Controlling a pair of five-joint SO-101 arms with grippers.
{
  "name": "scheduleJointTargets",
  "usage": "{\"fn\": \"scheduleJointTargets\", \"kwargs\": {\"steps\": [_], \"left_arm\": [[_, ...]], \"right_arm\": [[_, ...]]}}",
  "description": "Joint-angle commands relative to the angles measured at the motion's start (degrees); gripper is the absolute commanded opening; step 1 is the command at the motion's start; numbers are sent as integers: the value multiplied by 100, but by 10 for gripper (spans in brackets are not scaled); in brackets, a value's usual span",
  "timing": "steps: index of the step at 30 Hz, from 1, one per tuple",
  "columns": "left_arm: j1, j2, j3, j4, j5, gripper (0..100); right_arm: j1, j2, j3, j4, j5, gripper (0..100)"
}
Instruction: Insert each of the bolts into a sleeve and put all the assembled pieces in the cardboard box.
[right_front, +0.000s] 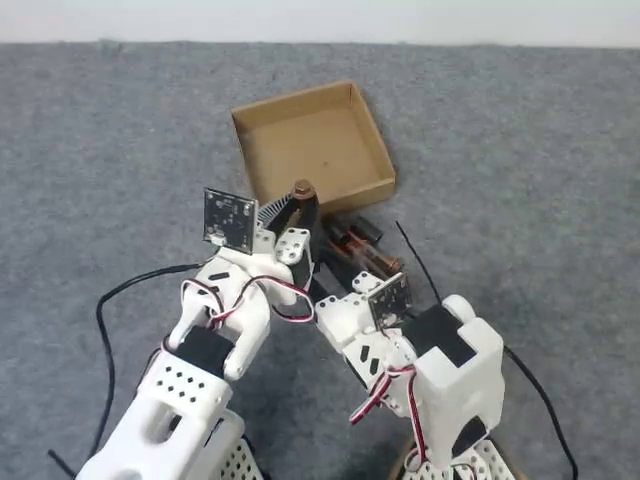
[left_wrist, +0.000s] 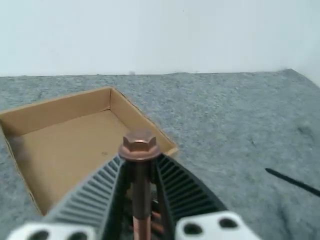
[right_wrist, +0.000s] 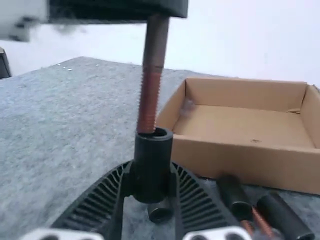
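Note:
My left gripper (left_wrist: 140, 172) is shut on a copper bolt (left_wrist: 139, 165) held upright, hex head up, just in front of the cardboard box (left_wrist: 65, 145). In the right wrist view the bolt's threaded tip (right_wrist: 148, 112) enters the top of a black sleeve (right_wrist: 152, 162), which my right gripper (right_wrist: 150, 187) holds upright, shut on it. From above, the bolt head (right_front: 301, 189) shows at the box's (right_front: 312, 140) near wall, with the left gripper (right_front: 297, 215) under it. Loose black sleeves and copper bolts lie on the carpet by the box, also seen from above (right_front: 355, 245).
Grey carpet (right_front: 120, 150) covers the table. The box is empty inside. A black cable (right_front: 418, 262) runs over the carpet right of the arms, and another cable (right_front: 115, 300) loops on the left. A small black part (right_wrist: 160, 214) lies on the carpet under the held sleeve.

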Motion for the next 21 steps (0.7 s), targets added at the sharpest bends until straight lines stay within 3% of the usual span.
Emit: {"fn": "scheduleJointTargets", "kwargs": {"steps": [1, 21], "left_arm": [[35, -290, -127, 44, -70, 11], [70, -264, 101, -387, -79, 11]], "right_arm": [[127, -382, 18, -110, 88, 6], [101, -409, 149, -154, 97, 6]]}}
